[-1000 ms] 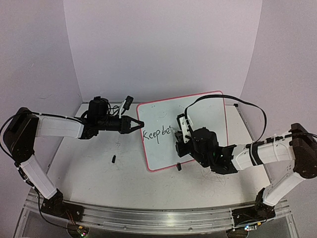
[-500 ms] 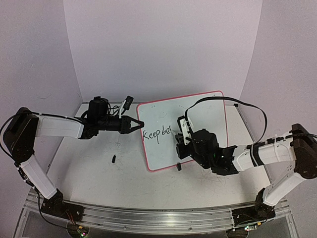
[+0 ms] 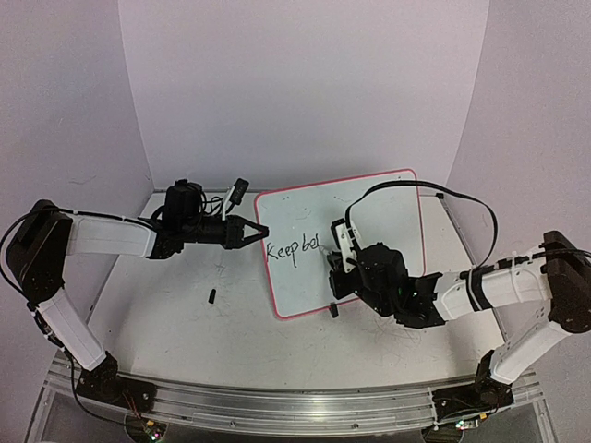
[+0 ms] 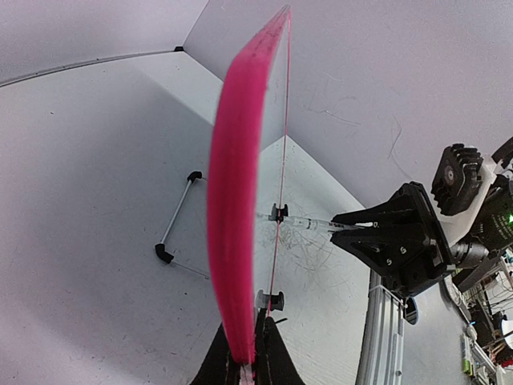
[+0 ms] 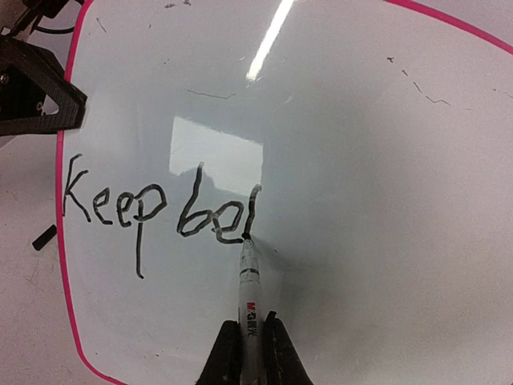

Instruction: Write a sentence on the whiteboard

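Right wrist view: the right gripper (image 5: pixel 250 341) is pinching the marker (image 5: pixel 249 281), tip touching the whiteboard (image 5: pixel 361 160), forming the sentence (image 5: pixel 160 212) mid-board, while the left gripper (image 3: pixel 257 231) is clamping its rim, probably steadying it.

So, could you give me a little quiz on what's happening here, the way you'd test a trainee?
1. True or false: the left fingers are clamped on the rim of the whiteboard.
2. What do the right fingers hold? A) an eraser B) a marker C) a cloth
3. Fill in: the sentence on the board currently reads "Keep ___", with the pen tip touching the last letter.

Key: 1 true; 2 B; 3 bel
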Motion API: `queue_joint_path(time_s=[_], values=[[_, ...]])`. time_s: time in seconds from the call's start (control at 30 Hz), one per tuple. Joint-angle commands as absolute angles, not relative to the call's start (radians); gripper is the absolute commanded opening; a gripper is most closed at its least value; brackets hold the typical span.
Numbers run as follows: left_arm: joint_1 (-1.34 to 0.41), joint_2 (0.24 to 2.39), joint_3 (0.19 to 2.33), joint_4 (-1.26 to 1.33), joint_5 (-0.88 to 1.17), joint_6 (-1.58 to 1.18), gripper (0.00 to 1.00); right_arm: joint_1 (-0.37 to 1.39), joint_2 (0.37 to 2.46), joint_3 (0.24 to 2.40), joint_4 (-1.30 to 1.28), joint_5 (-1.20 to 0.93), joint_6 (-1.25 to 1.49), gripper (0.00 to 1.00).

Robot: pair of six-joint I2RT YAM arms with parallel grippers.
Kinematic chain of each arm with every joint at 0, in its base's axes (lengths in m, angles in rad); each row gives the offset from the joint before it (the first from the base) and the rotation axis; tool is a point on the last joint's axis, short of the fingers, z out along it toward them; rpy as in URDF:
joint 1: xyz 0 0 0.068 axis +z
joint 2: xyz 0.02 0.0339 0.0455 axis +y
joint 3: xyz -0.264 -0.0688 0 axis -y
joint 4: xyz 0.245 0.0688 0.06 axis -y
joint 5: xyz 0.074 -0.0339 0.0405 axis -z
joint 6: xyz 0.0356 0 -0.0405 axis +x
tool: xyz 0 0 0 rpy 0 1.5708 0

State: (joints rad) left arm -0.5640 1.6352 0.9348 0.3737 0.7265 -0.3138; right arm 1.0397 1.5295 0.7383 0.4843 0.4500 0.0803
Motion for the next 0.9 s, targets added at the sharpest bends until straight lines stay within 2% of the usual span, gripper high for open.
queue_joint_path(time_s=[0.0, 0.57, 0.87], values=[[-0.577, 1.607, 0.961, 0.334, 0.674, -0.250, 0.00, 1.040, 1.513, 0.725, 0.442, 0.454, 0.097, 0.00], [-0.580, 1.604, 0.962, 0.330, 0.669, -0.244, 0.00, 1.041, 1.502, 0.728, 0.430, 0.481, 0.091, 0.00], [-0.580, 1.604, 0.963, 0.327, 0.667, -0.241, 0.00, 1.039, 1.389, 0.715, 0.481, 0.484, 0.054, 0.00]])
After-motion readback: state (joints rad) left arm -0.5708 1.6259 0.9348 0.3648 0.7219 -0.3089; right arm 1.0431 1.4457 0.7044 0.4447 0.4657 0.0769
